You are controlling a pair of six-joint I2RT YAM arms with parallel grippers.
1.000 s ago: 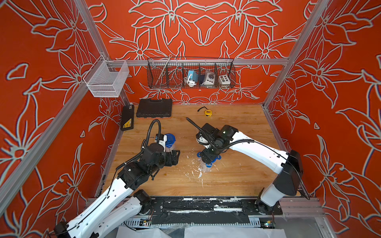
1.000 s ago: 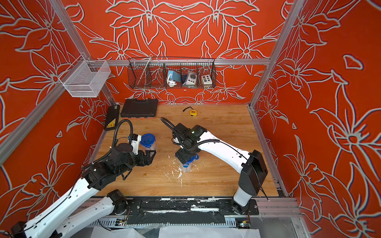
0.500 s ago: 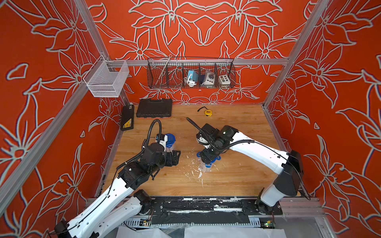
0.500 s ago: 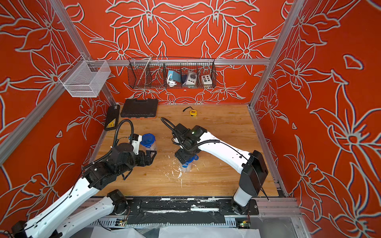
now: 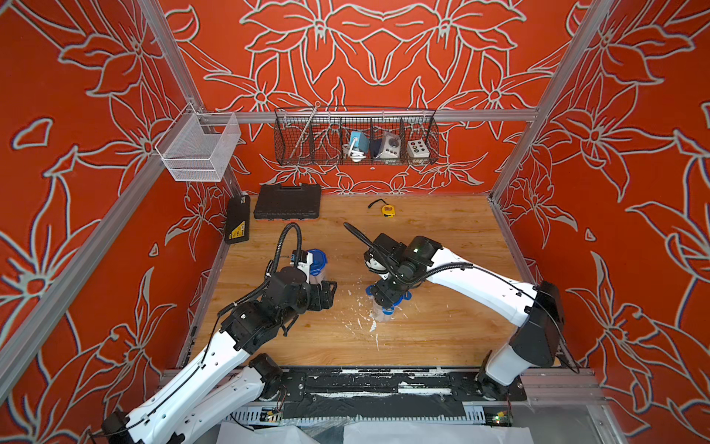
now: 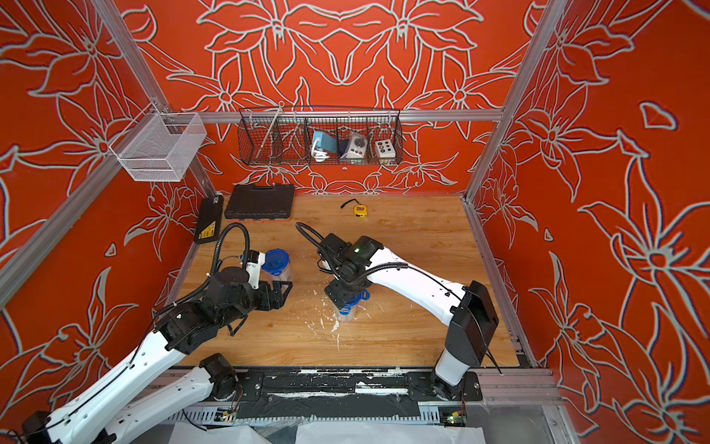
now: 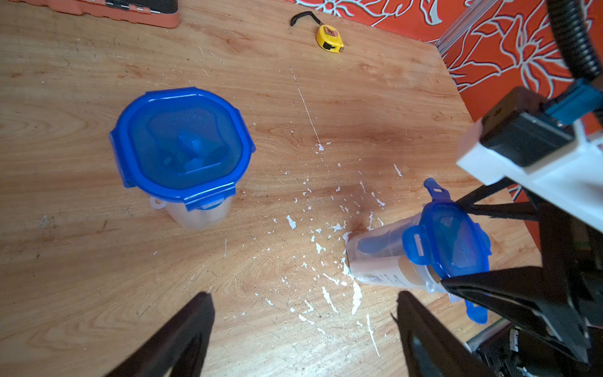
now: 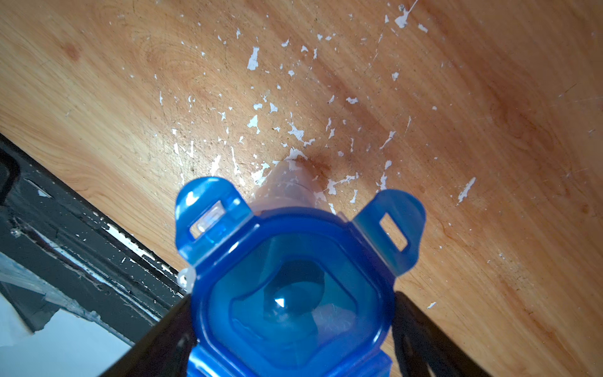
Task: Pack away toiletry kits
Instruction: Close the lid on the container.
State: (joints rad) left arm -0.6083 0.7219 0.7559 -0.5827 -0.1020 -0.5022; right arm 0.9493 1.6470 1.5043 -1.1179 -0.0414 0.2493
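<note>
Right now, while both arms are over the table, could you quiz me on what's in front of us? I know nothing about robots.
1. True or false: the left fingers are clamped on a tub.
2. Which tub's lid tabs stick out unclipped? A) the right arm's tub B) the left arm's tub
3. What small yellow thing lies on the table, beyond both tubs?

Key
1. False: they stand open with only bare wood between them.
2. A. The left arm's tub has its tabs folded down.
3. The tape measure.
</note>
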